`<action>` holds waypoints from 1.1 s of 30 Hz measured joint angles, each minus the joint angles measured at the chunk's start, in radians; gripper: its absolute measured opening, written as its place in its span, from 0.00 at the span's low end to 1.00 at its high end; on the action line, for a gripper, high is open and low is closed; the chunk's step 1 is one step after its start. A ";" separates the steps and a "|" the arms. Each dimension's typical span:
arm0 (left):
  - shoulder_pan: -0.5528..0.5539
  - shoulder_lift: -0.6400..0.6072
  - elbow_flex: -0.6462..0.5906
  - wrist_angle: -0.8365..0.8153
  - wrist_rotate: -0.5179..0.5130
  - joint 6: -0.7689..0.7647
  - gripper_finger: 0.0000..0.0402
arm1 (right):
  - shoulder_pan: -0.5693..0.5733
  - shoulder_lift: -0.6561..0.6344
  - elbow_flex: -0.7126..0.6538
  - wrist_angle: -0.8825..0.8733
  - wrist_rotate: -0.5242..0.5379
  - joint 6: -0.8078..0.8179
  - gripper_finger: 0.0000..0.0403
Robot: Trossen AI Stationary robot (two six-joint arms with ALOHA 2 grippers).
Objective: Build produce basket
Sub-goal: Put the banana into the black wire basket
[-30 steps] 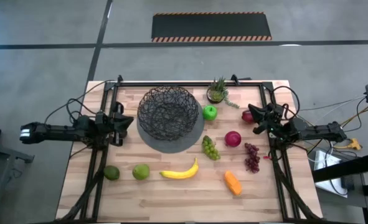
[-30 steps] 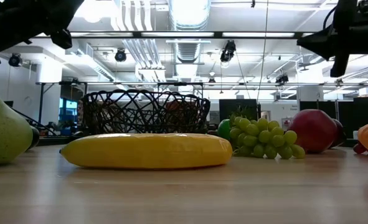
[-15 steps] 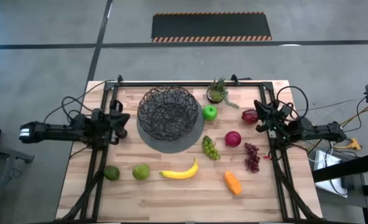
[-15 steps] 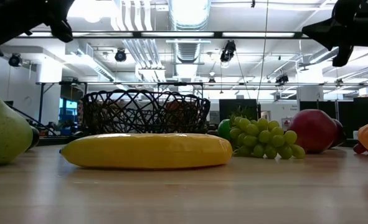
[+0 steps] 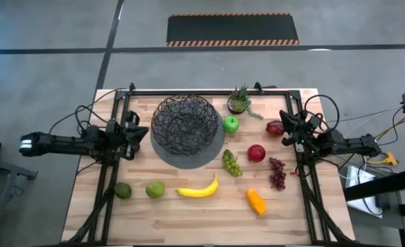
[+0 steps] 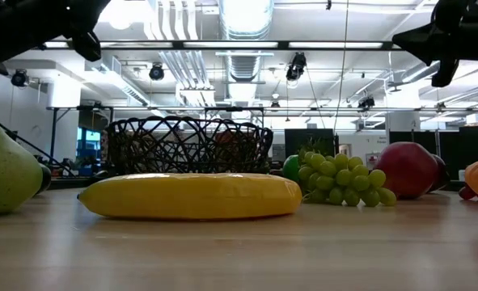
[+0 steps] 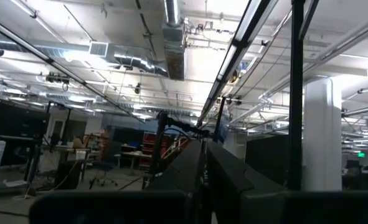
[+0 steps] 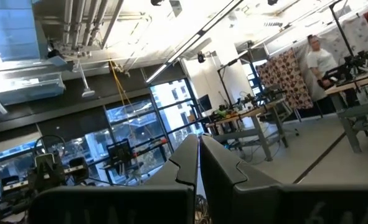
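The black wire basket (image 5: pixel 187 125) stands on its grey base at the table's far middle and also shows in the low view (image 6: pixel 188 145). Toy produce lies on the table: banana (image 5: pixel 199 189), avocado (image 5: pixel 123 191), green pear (image 5: pixel 155 189), green apple (image 5: pixel 231 124), two red apples (image 5: pixel 256 152) (image 5: pixel 275 127), green grapes (image 5: pixel 231 163), purple grapes (image 5: pixel 277 173) and an orange piece (image 5: pixel 256 202). My left gripper (image 5: pixel 139 132) is shut and empty, raised just left of the basket. My right gripper (image 5: pixel 282 125) is shut and empty, raised by the darker red apple.
A small potted plant (image 5: pixel 240 100) stands at the far edge beside the green apple. A black metal frame (image 5: pixel 209 90) runs along the table's far edge and both sides. Bare wood lies along the near edge (image 5: pixel 188 226).
My right gripper has risen a little and gone slightly toward the table's far edge, still shut. No produce has moved.
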 joint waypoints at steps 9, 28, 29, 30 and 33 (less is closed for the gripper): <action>0.000 0.027 0.011 0.001 0.000 -0.026 0.03 | 0.000 0.000 0.000 0.002 0.016 0.002 0.02; -0.026 0.348 0.228 0.001 0.041 -0.070 0.02 | -0.007 0.128 0.065 0.202 -0.260 -0.153 0.02; -0.026 0.369 0.243 0.008 0.044 -0.070 0.02 | -0.007 0.148 0.068 0.236 -0.271 -0.159 0.02; -0.026 0.390 0.254 0.007 0.047 -0.070 0.02 | -0.007 0.169 0.072 0.266 -0.285 -0.165 0.02; -0.032 0.455 0.286 -0.004 0.050 -0.071 0.02 | -0.007 0.237 0.093 0.300 -0.316 -0.189 0.02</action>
